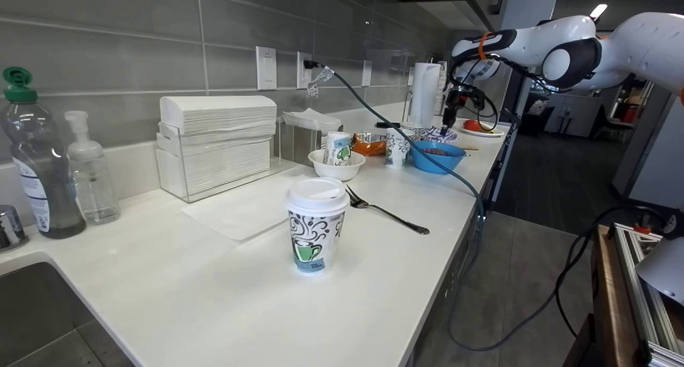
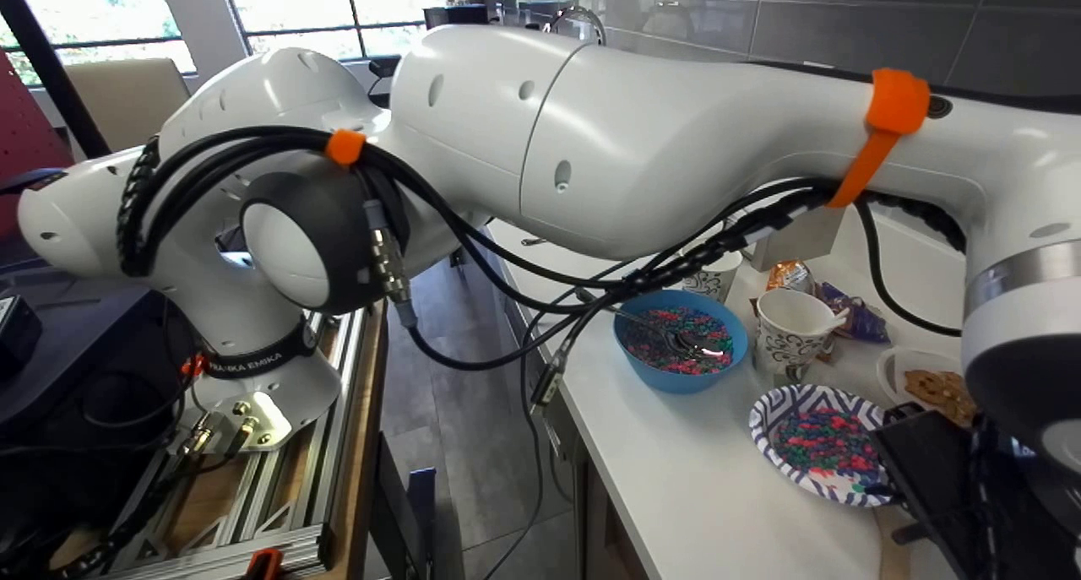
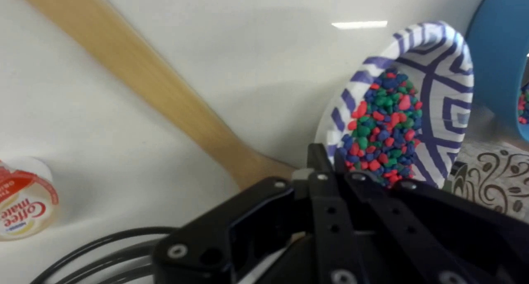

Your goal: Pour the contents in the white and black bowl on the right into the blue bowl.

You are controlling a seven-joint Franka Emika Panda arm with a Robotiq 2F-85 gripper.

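A white paper bowl with dark purple patterns [image 3: 446, 81] holds red, green and blue pebbles. It also shows in both exterior views [image 2: 764, 424] [image 1: 448, 137]. My gripper [image 3: 330, 158] has its fingertips close together on either side of this bowl's near rim. In an exterior view the gripper [image 2: 891, 470] is at the bowl's right side. I cannot tell whether the bowl is raised off the counter. The blue bowl [image 2: 671, 382] stands close by, holding similar pebbles and a metal utensil. It also shows at the right edge of the wrist view [image 3: 492, 60].
A patterned paper cup [image 2: 781, 344] stands beside both bowls. Snack bags [image 2: 853, 310] and a white bowl with brown food [image 2: 895, 369] are behind. A wooden utensil [image 3: 144, 77] and a creamer cup [image 3: 27, 205] lie on the counter near the gripper.
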